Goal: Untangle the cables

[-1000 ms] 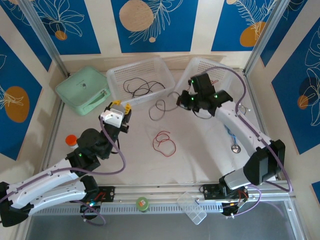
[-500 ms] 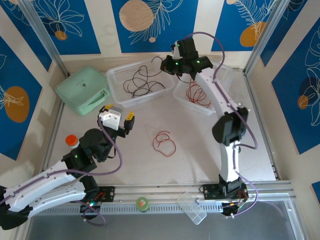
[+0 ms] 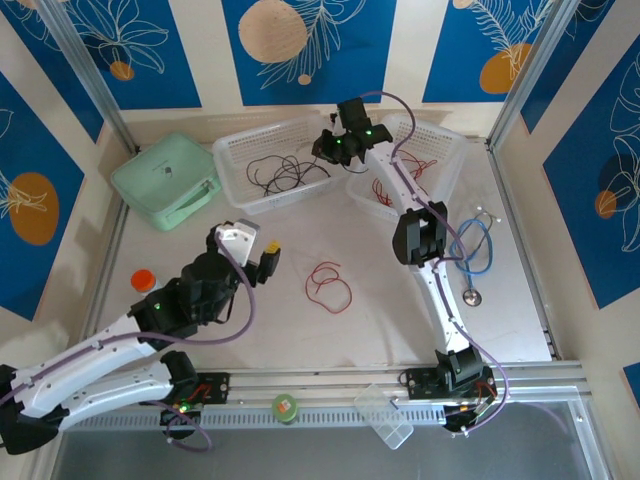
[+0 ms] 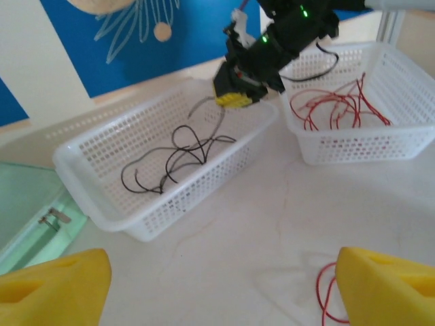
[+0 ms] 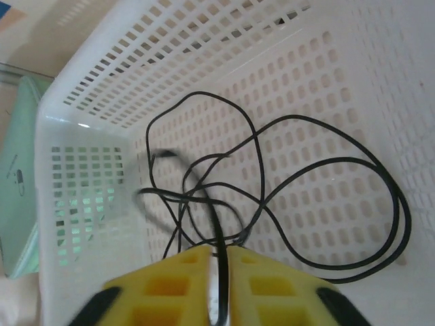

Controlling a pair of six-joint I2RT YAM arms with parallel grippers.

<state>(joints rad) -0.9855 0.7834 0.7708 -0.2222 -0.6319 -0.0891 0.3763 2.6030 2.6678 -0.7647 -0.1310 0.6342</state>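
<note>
Black cables [image 3: 285, 172] lie looped in the left white basket [image 3: 235, 150]. My right gripper [image 3: 326, 150] hangs over that basket's right end. In the right wrist view its yellow fingers [image 5: 177, 285] stand slightly apart, and one black cable [image 5: 219, 238] runs through the narrow gap down to the heap [image 5: 272, 183]. Red cables [image 3: 385, 190] lie in the right basket [image 3: 445, 140]. One red cable [image 3: 328, 283] is curled on the table. My left gripper [image 3: 262, 246] hovers just left of it, wide open and empty, with the red loop [image 4: 326, 292] by its right finger [image 4: 387, 285].
A mint green case [image 3: 165, 180] sits at the back left and an orange-capped item [image 3: 143, 280] by the left arm. A blue stethoscope [image 3: 472, 250] lies at the right. A green roll [image 3: 286, 407] and a clear box [image 3: 385, 415] rest on the near rail.
My right arm swung from the table's middle to the left basket, carrying a black cable, and its jaws parted a little. The left gripper opened wide and moved lower.
</note>
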